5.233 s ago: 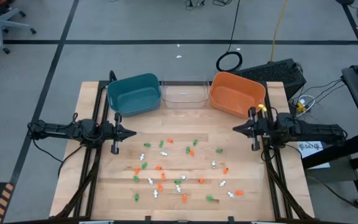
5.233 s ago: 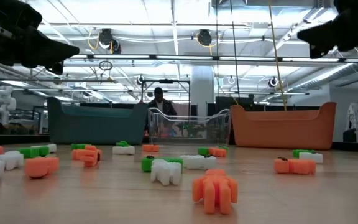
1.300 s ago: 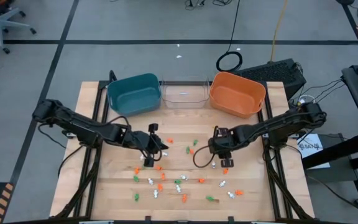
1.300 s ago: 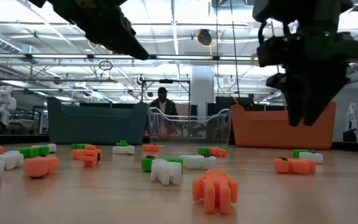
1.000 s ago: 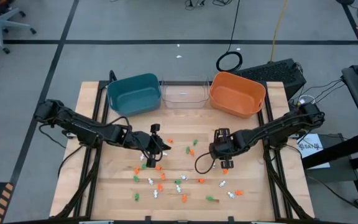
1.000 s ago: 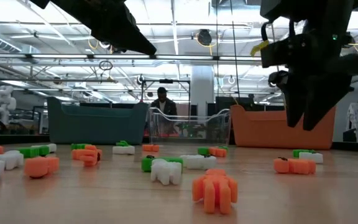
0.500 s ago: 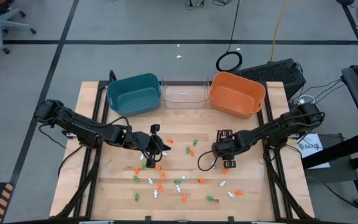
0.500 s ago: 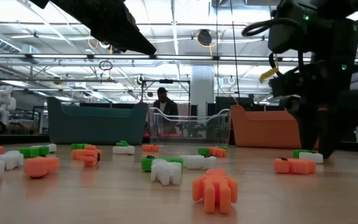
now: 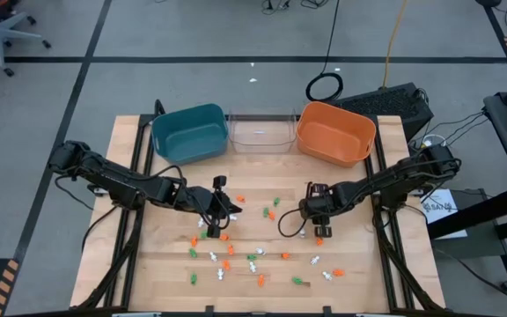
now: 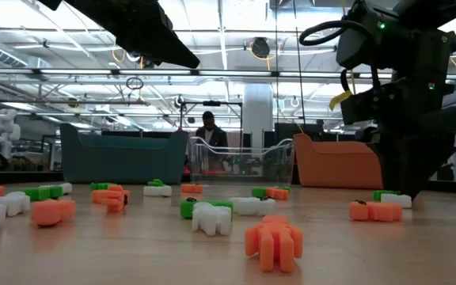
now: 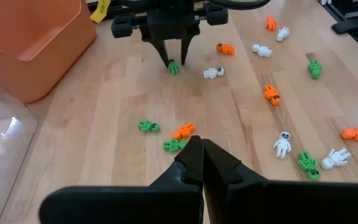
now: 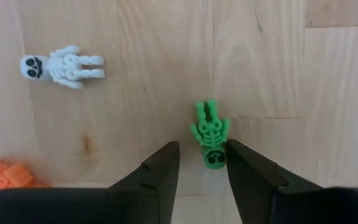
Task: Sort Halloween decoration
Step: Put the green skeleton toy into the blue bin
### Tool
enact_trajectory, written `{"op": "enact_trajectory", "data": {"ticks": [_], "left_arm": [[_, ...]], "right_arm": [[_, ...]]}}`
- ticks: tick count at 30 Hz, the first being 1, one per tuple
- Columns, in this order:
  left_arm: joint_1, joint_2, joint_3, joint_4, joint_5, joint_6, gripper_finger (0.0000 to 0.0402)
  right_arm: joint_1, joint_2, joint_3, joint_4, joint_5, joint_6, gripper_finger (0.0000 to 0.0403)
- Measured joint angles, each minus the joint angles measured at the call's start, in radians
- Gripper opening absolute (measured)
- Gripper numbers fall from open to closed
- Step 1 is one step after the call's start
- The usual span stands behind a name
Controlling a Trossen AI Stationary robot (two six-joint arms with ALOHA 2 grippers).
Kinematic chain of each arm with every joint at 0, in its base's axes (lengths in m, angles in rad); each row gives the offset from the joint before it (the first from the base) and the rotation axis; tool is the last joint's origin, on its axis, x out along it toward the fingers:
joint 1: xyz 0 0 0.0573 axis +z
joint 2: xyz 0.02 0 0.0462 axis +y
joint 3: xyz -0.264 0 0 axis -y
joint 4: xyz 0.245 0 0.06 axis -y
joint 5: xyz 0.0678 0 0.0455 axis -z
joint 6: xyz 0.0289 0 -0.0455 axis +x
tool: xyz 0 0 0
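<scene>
My high view shows the trinkets (image 9: 228,249) too small to tell shapes. Low view crops the right gripper (image 10: 406,186), hiding whatever's between its fingers.

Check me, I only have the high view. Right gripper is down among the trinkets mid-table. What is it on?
Observer: The right gripper is down at the table with its fingers either side of a green skeleton.
Operator: Closed on it?
Observer: No. The right wrist view shows the fingers open, with a gap only on the left of the figure.
Operator: Anything close enough to get caught too?
Observer: A white skeleton and an orange trinket lie on the same side, both outside the fingers.
Operator: Left arm?
Observer: The left gripper is shut and empty, held above the table near a green and orange pair.
</scene>
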Motion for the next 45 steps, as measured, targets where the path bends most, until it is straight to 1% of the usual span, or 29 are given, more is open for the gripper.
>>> {"op": "enact_trajectory", "data": {"ticks": [3, 6, 8, 13, 15, 17, 20, 23, 25, 29, 31, 34, 36, 39, 41, 43, 45], "left_arm": [[0.0, 0.0, 0.0, 0.0, 0.0, 0.0, 0.0], [0.0, 0.0, 0.0, 0.0, 0.0, 0.0, 0.0], [0.0, 0.0, 0.0, 0.001, 0.0, 0.0, 0.0], [0.008, 0.0, 0.0, 0.04, -0.006, 0.0, 0.0], [0.008, 0.0, 0.0, 0.051, -0.007, -0.001, 0.0], [0.005, 0.0, 0.0, 0.057, -0.007, -0.002, 0.0], [-0.006, 0.0, 0.0, 0.061, -0.006, -0.046, 0.0], [-0.019, 0.0, 0.0, 0.066, -0.006, -0.051, 0.0], [-0.02, 0.0, 0.0, 0.1, -0.006, -0.051, 0.0], [-0.02, 0.0, 0.0, 0.156, -0.005, -0.048, 0.0], [-0.024, 0.0, 0.0, 0.16, -0.005, -0.042, 0.0], [-0.025, -0.008, 0.0, 0.169, -0.006, 0.006, 0.0], [-0.024, -0.021, 0.002, 0.211, -0.018, 0.016, 0.0], [-0.026, -0.042, 0.008, 0.278, -0.023, 0.026, 0.0], [-0.035, -0.051, 0.008, 0.321, 0.005, 0.034, 0.0002], [-0.049, -0.066, 0.008, 0.336, 0.038, 0.06, 0.0014], [-0.063, -0.074, 0.009, 0.346, 0.039, 0.081, 0.0035]], "right_arm": [[-0.008, 0.001, 0.0, 0.008, -0.005, 0.0, 0.007], [-0.011, 0.001, 0.0, 0.015, -0.008, -0.001, 0.0023], [-0.011, 0.001, 0.001, 0.017, -0.008, -0.009, 0.001], [-0.007, -0.002, 0.042, -0.013, -0.003, 0.011, 0.0009], [0.006, 0.003, 0.075, 0.006, 0.011, 0.025, 0.0005], [0.025, -0.001, 0.101, 0.032, 0.049, 0.042, 0.0004], [0.066, 0.0, 0.134, 0.057, 0.128, 0.049, 0.0003], [0.111, -0.003, 0.173, 0.089, 0.226, 0.066, 0.0002], [0.136, -0.004, 0.194, 0.143, 0.265, 0.066, 0.0002], [0.173, -0.003, 0.205, 0.34, 0.271, -0.023, 0.0001], [0.179, -0.005, 0.207, 0.45, 0.294, -0.075, 0.0001], [0.176, -0.004, 0.207, 0.578, 0.339, -0.146, 0.0001], [0.172, -0.004, 0.207, 0.65, 0.373, -0.183, 0.0001], [0.166, -0.004, 0.207, 0.72, 0.4, -0.221, 0.0001], [0.162, -0.004, 0.207, 0.741, 0.403, -0.242, 0.0001], [0.162, -0.004, 0.207, 0.746, 0.403, -0.245, 0.0001], [0.162, -0.005, 0.207, 0.746, 0.403, -0.244, 0.0003]]}}
